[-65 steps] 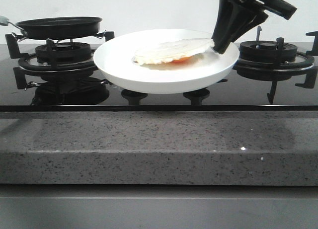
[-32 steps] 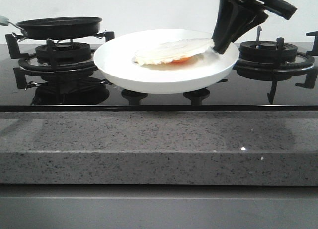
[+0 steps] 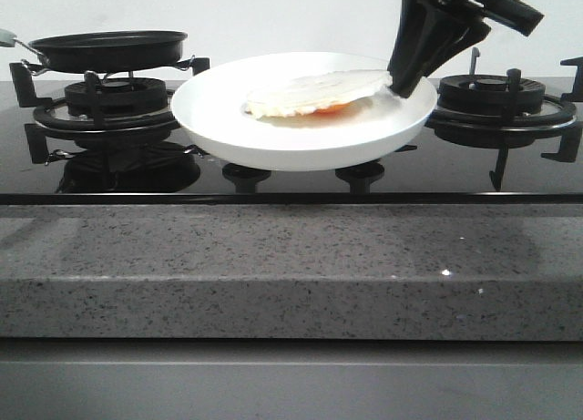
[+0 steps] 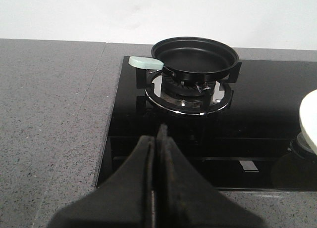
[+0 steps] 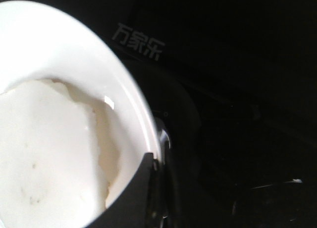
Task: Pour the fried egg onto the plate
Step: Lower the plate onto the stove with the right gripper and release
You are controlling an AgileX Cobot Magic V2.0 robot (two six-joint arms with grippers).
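The white plate [image 3: 273, 138] is in the middle of the hob in the front view, between the two burners. The fried egg [image 3: 310, 94] lies on it, off-white with orange showing under its near edge. My right gripper [image 3: 405, 83] comes down from the upper right and is shut on the plate's right rim. The right wrist view shows the plate's rim [image 5: 74, 50], the egg [image 5: 44, 154] and the gripper [image 5: 153, 163] pinching the rim. My left gripper [image 4: 159, 134] is shut and empty over the hob's front left edge. It is out of the front view.
An empty black frying pan [image 3: 107, 49] with a pale green handle [image 4: 144, 63] sits on the left burner. The right burner [image 3: 492, 97] stands behind my right gripper. Two knobs sit under the plate's front. A grey granite counter [image 3: 273, 265] runs along the front.
The plate with the egg has shifted very slightly, by a pixel or two. The right gripper keeps its hold on the rim.
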